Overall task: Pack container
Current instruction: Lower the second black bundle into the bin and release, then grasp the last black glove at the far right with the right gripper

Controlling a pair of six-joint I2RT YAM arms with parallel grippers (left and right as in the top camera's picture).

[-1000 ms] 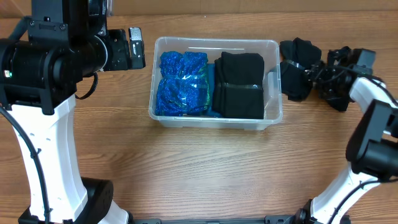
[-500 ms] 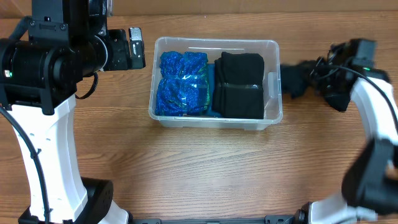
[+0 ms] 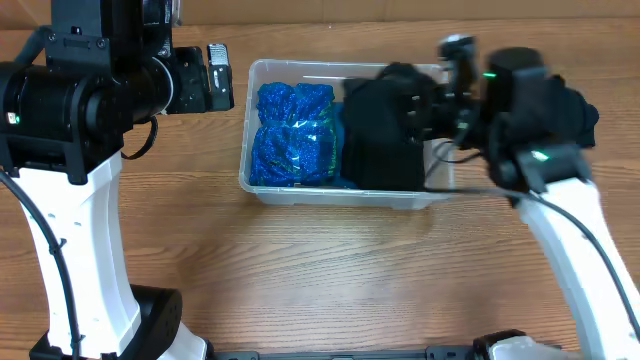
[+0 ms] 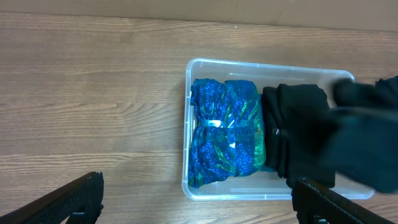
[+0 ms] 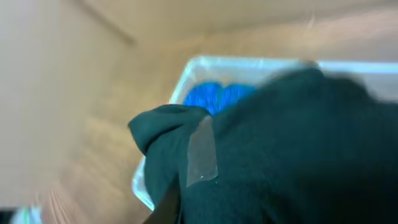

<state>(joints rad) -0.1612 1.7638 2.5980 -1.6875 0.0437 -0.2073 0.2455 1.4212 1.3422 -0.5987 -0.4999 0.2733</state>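
The clear container (image 3: 345, 194) sits mid-table. Inside it, a shiny blue bundle (image 3: 292, 133) fills the left half and folded black cloth (image 3: 380, 155) the right half. My right gripper (image 3: 420, 105) hangs over the container's right end, shut on another black cloth (image 3: 400, 85), which is blurred. In the right wrist view that dark cloth (image 5: 292, 143) fills most of the frame and hides the jaws; the container's rim (image 5: 186, 67) and the blue bundle (image 5: 214, 96) show behind it. My left gripper (image 3: 218, 75) stays open, left of the container, holding nothing.
The brown wooden table (image 3: 330, 270) stretches in front of the container. The left arm's white column (image 3: 90, 250) stands at the left, and the right arm's white link (image 3: 580, 250) slants across the right side.
My right gripper closed on the black cloth at the table's right and swung left with it to above the container's right end. The left arm has not moved.
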